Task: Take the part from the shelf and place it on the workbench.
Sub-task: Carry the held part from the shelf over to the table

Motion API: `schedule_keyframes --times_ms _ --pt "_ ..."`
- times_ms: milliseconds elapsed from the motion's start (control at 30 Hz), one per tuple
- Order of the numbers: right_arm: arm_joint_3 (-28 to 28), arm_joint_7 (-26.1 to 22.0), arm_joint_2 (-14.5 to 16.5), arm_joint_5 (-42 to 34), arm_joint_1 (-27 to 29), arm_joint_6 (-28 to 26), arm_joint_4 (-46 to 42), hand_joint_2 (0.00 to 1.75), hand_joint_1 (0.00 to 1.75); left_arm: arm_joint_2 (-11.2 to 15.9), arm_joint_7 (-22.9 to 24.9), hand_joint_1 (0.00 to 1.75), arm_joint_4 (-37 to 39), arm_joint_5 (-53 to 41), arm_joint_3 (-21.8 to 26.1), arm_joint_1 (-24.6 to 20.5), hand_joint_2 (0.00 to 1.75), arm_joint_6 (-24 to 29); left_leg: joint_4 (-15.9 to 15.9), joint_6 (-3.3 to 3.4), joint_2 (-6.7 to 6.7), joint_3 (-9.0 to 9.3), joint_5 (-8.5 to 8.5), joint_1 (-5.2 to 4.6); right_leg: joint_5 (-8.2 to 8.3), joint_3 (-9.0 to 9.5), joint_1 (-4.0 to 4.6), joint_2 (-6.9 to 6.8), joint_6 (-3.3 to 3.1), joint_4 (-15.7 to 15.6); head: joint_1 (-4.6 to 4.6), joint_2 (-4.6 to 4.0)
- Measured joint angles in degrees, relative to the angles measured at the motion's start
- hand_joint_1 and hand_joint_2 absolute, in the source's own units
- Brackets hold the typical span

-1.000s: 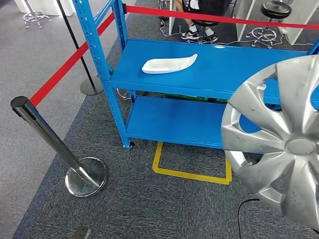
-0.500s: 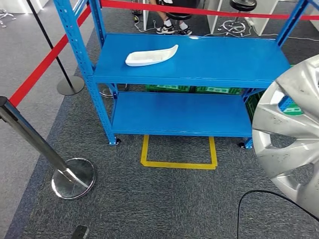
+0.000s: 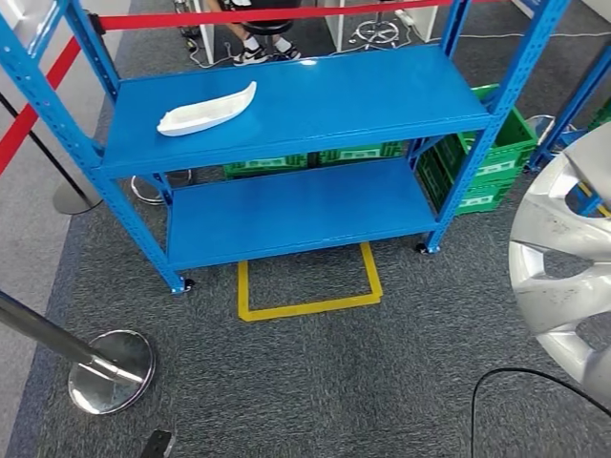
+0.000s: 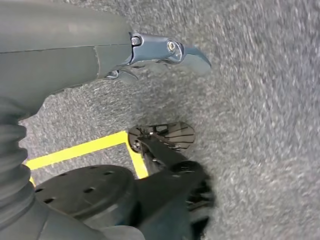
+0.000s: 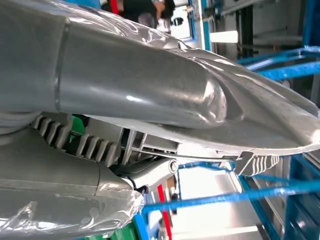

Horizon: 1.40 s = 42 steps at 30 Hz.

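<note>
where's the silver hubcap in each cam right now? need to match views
Head view: silver hubcap at the right edge, partly cut off, in front of the carpet.
Left wrist view: not in it; carpet and a yellow floor marking.
Right wrist view: it runs across the upper frame, with the right hand gripping its rim.
Shared landmark: blue shelf, seen as blue beams from the right wrist.

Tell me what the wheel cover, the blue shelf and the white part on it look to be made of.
Wheel cover: likely silver-painted plastic, with a dull sheen and scuff marks. Blue shelf: probably painted steel, with perforated uprights and thin flat decks. White part: probably moulded plastic, smooth and matte.
</note>
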Motion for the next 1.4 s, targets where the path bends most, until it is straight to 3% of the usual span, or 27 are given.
schedule_keyframes --times_ms 67,100,133,200,267,333,367,433,500,567,600,633,700,767,833,867,933,1000,1067,1100,1167,1200,1267,1300,1333,1367,1400 --pt "0.01 -0.02 0.03 0.01 0.06 -0.05 0.0 0.0 1.75 -0.02 0.1 0.0 0.01 -0.01 0.02 0.18 1.75 0.01 4.52 0.19 -0.35 -2.42 -0.64 0.0 0.21 -0.27 0.06 1.65 -0.12 0.02 -0.04 0.0" --pt "0.01 -0.04 0.04 0.01 0.08 -0.07 0.0 0.0 1.75 -0.02 0.13 0.0 0.01 -0.01 0.03 0.2 1.75 0.02 3.7 0.33 -0.5 -2.17 0.77 0.0 0.3 -0.33 0.07 2.54 -0.07 0.05 -0.04 0.0" --pt "0.01 -0.07 0.04 0.03 0.09 -0.13 0.0 0.0 1.75 -0.02 0.14 0.0 0.01 -0.01 0.04 0.18 1.75 0.03 0.95 0.49 -0.98 -0.95 2.93 0.05 0.36 -0.35 0.04 3.38 0.04 0.11 -0.04 0.0" --pt "0.01 -0.19 0.06 0.11 0.06 -0.52 -0.03 0.0 1.75 -0.01 0.22 0.0 0.0 -0.04 0.04 0.09 1.75 0.07 -6.27 0.74 -3.61 2.34 6.57 0.41 0.4 -0.67 0.07 4.95 0.42 0.57 -0.01 0.0" --pt "0.01 -0.41 0.1 0.26 0.08 -1.2 -0.26 0.0 1.75 -0.07 0.52 0.0 0.0 -0.11 0.06 0.06 1.75 0.1 -9.98 0.81 -5.55 3.85 7.37 0.66 0.58 -1.48 0.02 6.35 1.04 1.09 0.04 0.0" --pt "0.01 -0.69 0.15 0.55 0.33 -1.99 -0.56 0.0 1.75 -0.14 0.79 0.0 0.0 -0.2 0.1 0.07 1.75 0.13 -10.32 1.12 -4.67 3.77 7.3 0.68 1.0 -2.21 -0.2 7.71 1.76 1.07 0.04 0.0" --pt "0.01 -0.85 0.17 0.74 0.53 -2.43 -0.67 0.0 1.75 -0.13 0.82 0.0 -0.01 -0.27 0.15 0.03 1.75 0.15 -10.39 1.4 -3.99 3.75 7.44 0.73 0.9 -2.52 -0.18 7.38 2.06 1.23 0.08 0.0" --pt "0.04 -1.17 0.23 1.08 0.55 -3.29 -0.84 0.0 1.75 -0.24 0.85 0.0 -0.02 -0.55 0.28 -0.04 1.75 0.2 -10.57 1.98 -2.56 3.74 7.65 0.87 -1.14 -4.18 0.01 4.31 2.62 4.49 0.62 0.0" --pt "0.17 -1.39 0.33 1.18 0.33 -4.06 -0.95 0.0 1.75 -0.32 0.87 0.0 -0.02 -0.79 0.39 0.07 1.75 0.25 -10.56 2.28 -1.0 3.71 7.62 0.65 -5.0 -7.49 0.02 0.74 3.18 12.21 1.14 0.0" --pt "0.28 -1.53 0.42 1.15 0.32 -4.66 -0.96 0.0 1.75 -0.33 0.91 0.0 -0.02 -0.85 0.45 0.22 1.75 0.31 -10.55 2.35 0.69 3.71 7.56 0.56 -6.7 -9.48 -0.12 -0.25 3.45 17.41 1.17 0.0" --pt "0.28 -1.62 0.44 1.1 0.34 -4.93 -0.97 0.0 1.75 -0.33 0.92 0.0 -0.02 -0.87 0.47 0.21 1.75 0.32 -10.55 2.33 1.48 3.73 7.53 0.55 -5.92 -8.75 -0.14 -0.47 3.47 16.57 1.18 0.0" --pt "0.29 -1.73 0.45 1.05 0.34 -5.24 -1.01 0.0 1.75 -0.34 0.92 0.0 -0.02 -0.89 0.48 0.16 1.75 0.33 -10.55 2.28 2.22 3.8 7.49 0.55 -4.36 -6.9 -0.12 -0.89 3.41 13.56 1.19 0.0" --pt "0.3 -2.01 0.5 0.75 0.26 -6.03 -1.19 0.0 1.75 -0.38 0.92 0.0 -0.02 -0.92 0.48 0.03 1.75 0.33 -10.53 1.99 3.52 4.03 7.32 0.35 -1.45 -2.03 0.19 -3.26 3.07 5.23 1.19 0.0" --pt "0.3 -2.19 0.64 -0.06 0.17 -6.8 -1.43 0.0 1.75 -0.4 0.92 0.0 -0.02 -0.92 0.48 0.0 1.75 0.32 -10.51 1.47 4.58 4.19 7.22 0.05 -0.57 0.18 0.61 -4.54 2.42 1.17 1.14 0.0" --pt "0.2 -2.16 0.81 -1.24 0.25 -7.25 -1.59 0.0 1.75 -0.41 0.93 0.0 -0.02 -0.92 0.49 -0.03 1.75 0.32 -10.64 0.82 5.71 4.28 7.28 0.01 -0.39 -0.14 0.82 -3.26 1.61 0.99 1.11 0.0" --pt "0.13 -2.09 0.88 -1.75 0.36 -7.37 -1.69 0.0 1.75 -0.41 0.93 0.0 -0.02 -0.93 0.5 -0.1 1.75 0.32 -10.58 0.47 5.5 4.3 7.12 0.08 -0.17 -0.24 0.72 -2.59 1.23 0.82 1.09 0.0" --pt "0.02 -1.99 1.01 -2.25 0.35 -7.49 -1.91 0.0 1.75 -0.4 0.92 0.0 -0.02 -0.93 0.5 -0.2 1.75 0.32 -8.21 -0.1 3.01 3.27 5.28 0.19 0.35 -0.28 0.38 -1.27 0.5 0.31 0.97 0.0" --pt "0.01 -1.91 1.18 -2.48 0.26 -7.58 -2.04 0.0 1.75 -0.38 0.93 0.0 -0.02 -0.92 0.51 -0.05 1.75 0.32 -1.59 -0.28 0.21 0.1 1.65 0.23 0.66 -0.46 0.18 0.07 0.13 0.14 0.79 0.0" --pt "0.01 -1.77 1.36 -2.85 0.31 -7.6 -2.05 0.0 1.75 -0.37 0.95 0.0 -0.02 -0.93 0.52 0.24 1.75 0.32 4.34 -0.28 -0.41 -2.93 -0.22 0.22 0.76 -0.65 0.16 1.65 0.03 0.19 0.7 0.0" --pt "0.01 -1.55 1.43 -3.35 0.33 -7.5 -2.05 0.0 1.75 -0.36 0.96 0.0 -0.02 -0.93 0.53 0.31 1.75 0.32 4.72 -0.24 -0.48 -3.29 0.54 0.23 0.81 -0.7 0.14 2.53 0.05 0.24 0.71 0.0" --pt "-0.04 -0.28 1.6 -5.98 0.35 -6.71 -2.05 0.0 1.75 -0.34 0.98 0.0 -0.02 -0.95 0.55 0.28 1.75 0.32 -0.56 -0.15 -1.31 -0.97 4.75 0.38 0.87 -0.76 -0.01 4.37 0.29 0.46 0.7 0.0" --pt "-0.11 0.69 1.69 -8.08 0.38 -5.96 -2.05 0.0 1.75 -0.34 0.98 0.0 -0.02 -0.95 0.6 0.19 1.75 0.31 -4.28 -0.14 -2.8 0.77 6.49 0.59 0.84 -0.92 0.0 5.21 0.56 0.74 0.7 0.0" --pt "-0.37 2.63 1.85 -12.45 0.46 -3.93 -2.05 0.0 1.75 -0.39 0.98 0.0 -0.02 -1.02 0.76 0.07 1.75 0.24 -8.9 -0.02 -5.17 2.89 7.73 0.92 0.8 -1.64 -0.07 6.79 1.2 1.37 0.79 0.0" --pt "-0.57 3.5 1.93 -14.37 0.54 -2.69 -2.04 0.0 1.75 -0.4 0.98 0.0 -0.02 -1.07 0.88 0.05 1.75 0.18 -9.49 0.2 -5.54 3.11 7.47 0.92 0.89 -2.02 -0.14 7.52 1.57 1.49 0.8 0.0" --pt "-0.84 4.3 2.04 -15.96 0.65 -1.43 -2.04 0.0 1.75 -0.39 0.98 0.0 -0.02 -1.16 1.0 0.05 1.75 0.13 -9.57 0.54 -4.83 3.09 7.45 0.92 1.06 -2.41 -0.32 8.27 1.88 1.43 0.79 0.0" --pt "-1.21 5.11 2.22 -17.38 0.83 -0.16 -2.03 0.0 1.75 -0.35 0.98 0.0 -0.03 -1.26 1.15 0.01 1.75 0.09 -9.64 0.94 -4.03 3.09 7.53 0.91 1.16 -2.65 -0.37 8.05 2.16 1.44 0.75 0.0" --pt "-1.64 5.87 2.41 -18.54 0.93 0.91 -2.02 0.0 1.75 -0.32 0.98 0.0 -0.03 -1.39 1.29 -0.06 1.75 0.07 -9.71 1.36 -3.32 3.12 7.63 0.95 0.82 -3.03 -0.3 6.87 2.43 1.94 0.93 0.0"
